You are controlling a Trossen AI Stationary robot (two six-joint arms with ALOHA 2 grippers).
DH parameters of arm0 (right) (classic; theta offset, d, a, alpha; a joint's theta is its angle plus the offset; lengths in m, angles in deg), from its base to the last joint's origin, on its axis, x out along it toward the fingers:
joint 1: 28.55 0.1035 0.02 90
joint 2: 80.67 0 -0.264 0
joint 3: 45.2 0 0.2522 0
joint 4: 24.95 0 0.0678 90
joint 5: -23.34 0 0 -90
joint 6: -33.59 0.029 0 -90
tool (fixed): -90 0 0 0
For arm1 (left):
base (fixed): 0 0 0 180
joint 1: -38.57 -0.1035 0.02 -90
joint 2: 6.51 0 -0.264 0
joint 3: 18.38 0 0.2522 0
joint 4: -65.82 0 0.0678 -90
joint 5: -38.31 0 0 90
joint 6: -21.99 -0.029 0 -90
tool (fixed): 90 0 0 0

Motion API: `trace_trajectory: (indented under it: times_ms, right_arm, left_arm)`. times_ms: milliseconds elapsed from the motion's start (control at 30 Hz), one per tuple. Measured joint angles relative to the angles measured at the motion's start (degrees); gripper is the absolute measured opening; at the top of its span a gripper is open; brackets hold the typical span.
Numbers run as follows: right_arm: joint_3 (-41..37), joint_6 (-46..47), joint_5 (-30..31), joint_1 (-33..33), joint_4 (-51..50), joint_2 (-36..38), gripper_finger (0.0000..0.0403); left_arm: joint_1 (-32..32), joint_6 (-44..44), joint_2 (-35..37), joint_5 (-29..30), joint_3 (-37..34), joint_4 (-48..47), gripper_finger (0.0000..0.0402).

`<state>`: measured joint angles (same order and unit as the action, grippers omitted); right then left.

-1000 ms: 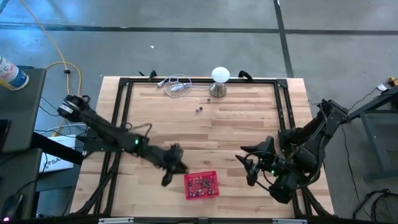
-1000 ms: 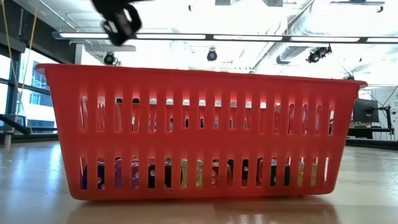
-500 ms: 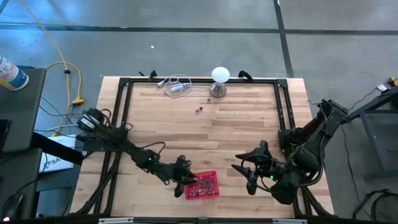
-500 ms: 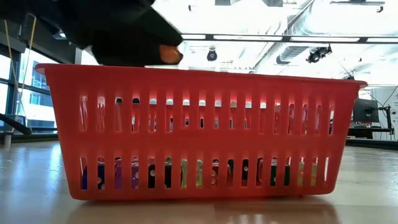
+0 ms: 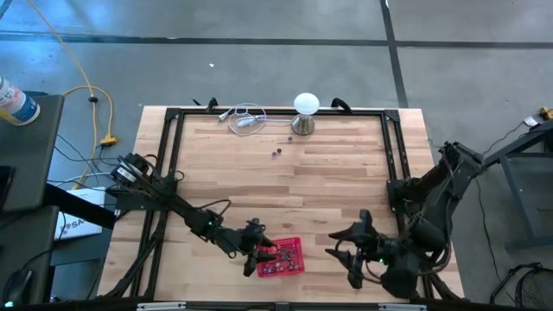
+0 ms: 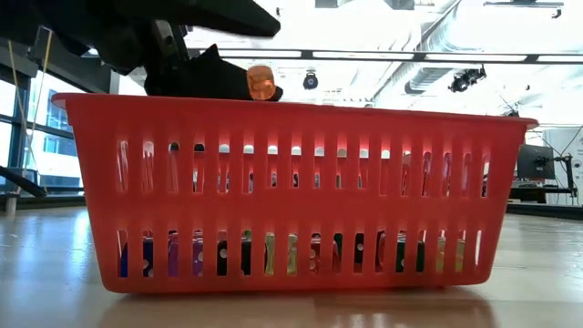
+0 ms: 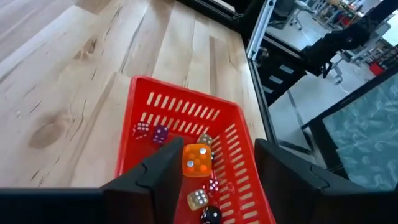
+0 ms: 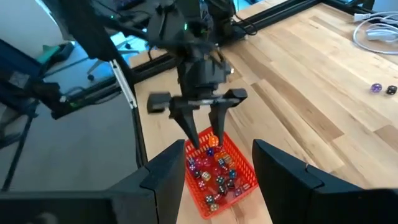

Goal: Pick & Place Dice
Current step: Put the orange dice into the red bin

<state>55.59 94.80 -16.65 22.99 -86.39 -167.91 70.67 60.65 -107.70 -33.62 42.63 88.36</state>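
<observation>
Above the red basket (image 7: 239, 162), an orange die (image 7: 196, 160) hangs free between the spread left claw (image 7: 211, 171).

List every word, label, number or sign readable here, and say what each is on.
White card beside the table's left edge: letters "SA" show, the rest hidden by the frame.
Bottle at far left: label too small to read.
Orange die: pips only; no numerals.
Nothing else readable.

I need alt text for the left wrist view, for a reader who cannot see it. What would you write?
An orange die hangs in the air between the open fingers of the left gripper, just above a red basket. A few other dice lie in the basket, which stands on a wooden table near its edge.
</observation>
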Motion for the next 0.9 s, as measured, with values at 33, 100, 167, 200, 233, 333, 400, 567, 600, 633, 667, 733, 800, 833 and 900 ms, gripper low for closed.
trace_trajectory:
  times_ms: [33,100,167,200,233,333,400,567,600,633,667,733,800,833,900]
  right_arm:
    - [0.0,0.0,0.2,0.0,0.0,-0.6,0.0177]
    - [0.0,0.0,1.6,0.0,-0.1,-2.3,0.0177]
    - [0.0,-0.1,4.1,-0.5,-0.2,-3.9,0.0177]
    - [0.0,-0.1,5.2,-1.1,-0.1,-4.7,0.0177]
    - [0.0,0.0,5.6,-1.8,0.0,-5.4,0.0177]
    - [0.0,0.3,3.5,-4.6,-0.1,-7.8,0.0177]
    - [0.0,0.3,-0.7,-7.2,0.5,-9.8,0.0177]
    - [0.0,-0.4,-11.4,-12.5,5.6,-15.5,0.0177]
    - [0.0,-1.6,-13.4,-13.3,7.7,-16.5,0.0177]
    - [0.0,-3.4,-15.0,-13.9,9.6,-17.5,0.0177]
    - [0.0,-5.7,-16.7,-14.4,11.9,-18.3,0.0177]
    - [0.0,-10.8,-20.2,-15.6,17.9,-19.4,0.0177]
    - [0.0,-14.6,-23.7,-16.9,21.7,-19.9,0.0177]
    - [0.0,-16.1,-25.5,-17.6,23.0,-19.9,0.0177]
    - [0.0,-17.5,-28.1,-18.9,23.6,-20.0,0.0177]
  left_arm:
    - [0.0,0.0,0.0,0.0,0.0,0.5,0.0190]
    - [0.0,0.0,0.0,0.0,0.0,2.9,0.0190]
    - [0.0,0.0,0.0,0.0,0.0,4.5,0.0191]
    - [0.0,0.0,0.0,0.0,0.0,4.9,0.0191]
    - [0.0,0.0,0.0,0.0,0.0,5.2,0.0191]
    - [0.0,-0.1,0.0,0.0,0.0,5.4,0.0191]
    - [0.2,-1.3,0.0,0.0,0.0,5.3,0.0191]
    - [0.8,-5.9,0.0,-0.2,0.0,5.9,0.0191]
    - [0.8,-5.9,0.0,-0.2,0.0,5.9,0.0191]
    - [0.8,-5.9,0.0,-0.2,0.0,5.7,0.0191]
    - [0.8,-5.9,0.0,-0.2,0.0,5.5,0.0191]
    - [0.8,-5.9,0.0,-0.1,0.0,4.9,0.0191]
    - [0.6,-5.9,0.0,0.1,0.0,4.9,0.0191]
    - [0.6,-5.9,0.0,0.1,0.0,5.0,0.0191]
    - [0.6,-5.9,0.0,0.1,0.0,5.3,0.0191]
